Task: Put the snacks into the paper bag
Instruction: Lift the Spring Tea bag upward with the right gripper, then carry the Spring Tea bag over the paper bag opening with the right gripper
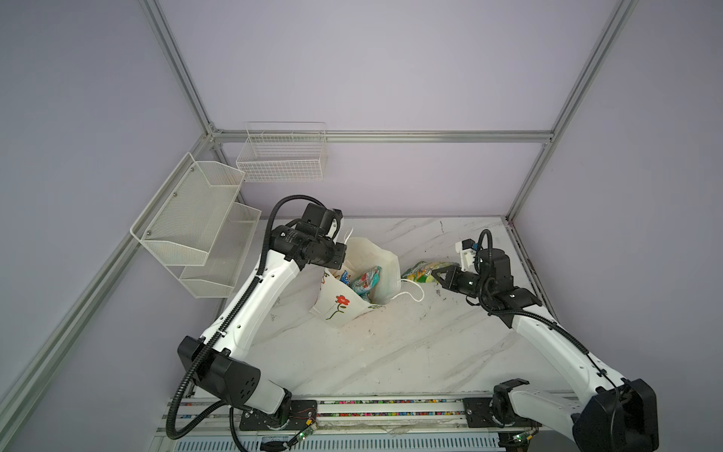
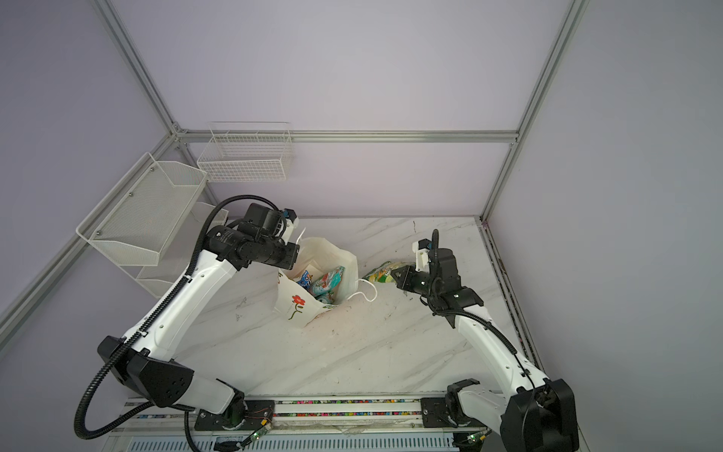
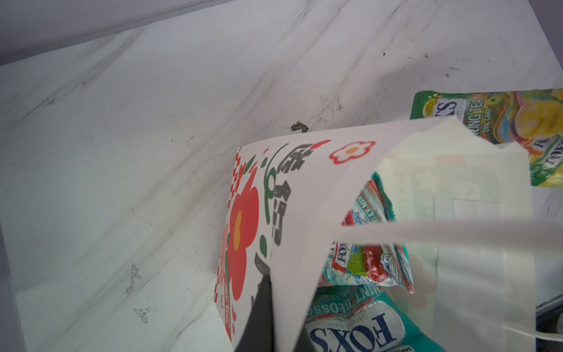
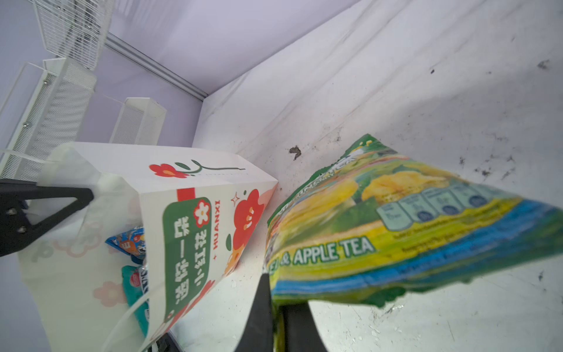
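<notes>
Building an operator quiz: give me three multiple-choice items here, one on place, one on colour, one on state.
1. The green-yellow packet is: A inside the paper bag; B under the bag; C in the right gripper, beside the bag.
2. The bag's big flower is: A red; B blue; C purple.
3. The left gripper is: A open; B shut on the bag's edge; C holding a packet.
C, held outside the bag; A, red petals; B, paper pinched.

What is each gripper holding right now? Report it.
Left gripper: closed on the paper bag's edge.
Right gripper: closed on the green candy packet.
</notes>
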